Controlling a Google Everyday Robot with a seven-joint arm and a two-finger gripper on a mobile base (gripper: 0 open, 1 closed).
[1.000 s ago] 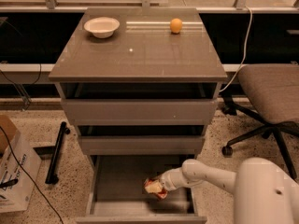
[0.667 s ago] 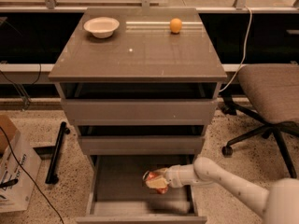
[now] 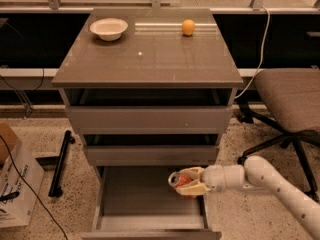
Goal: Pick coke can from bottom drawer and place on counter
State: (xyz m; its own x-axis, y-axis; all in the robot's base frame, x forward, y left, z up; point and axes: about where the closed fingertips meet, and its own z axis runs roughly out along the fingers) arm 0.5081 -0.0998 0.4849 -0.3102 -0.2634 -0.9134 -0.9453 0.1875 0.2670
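The coke can (image 3: 180, 180), red with a silver end facing left, is held on its side in my gripper (image 3: 191, 182), which is shut on it. The can hangs above the right side of the open bottom drawer (image 3: 135, 194), a shallow grey tray pulled out below two other grey drawers. My white arm (image 3: 265, 181) reaches in from the lower right. The counter (image 3: 150, 54), a glossy grey-brown slab, tops the cabinet well above the gripper.
A white bowl (image 3: 108, 28) sits at the counter's back left and an orange ball (image 3: 188, 27) at its back right. An office chair (image 3: 290, 104) stands to the right. A cardboard box (image 3: 15, 179) and a black bar (image 3: 60, 161) lie on the floor at left.
The gripper has lifted the can up off the drawer floor and slightly toward the cabinet. The arm has drawn back, with less of it in view.
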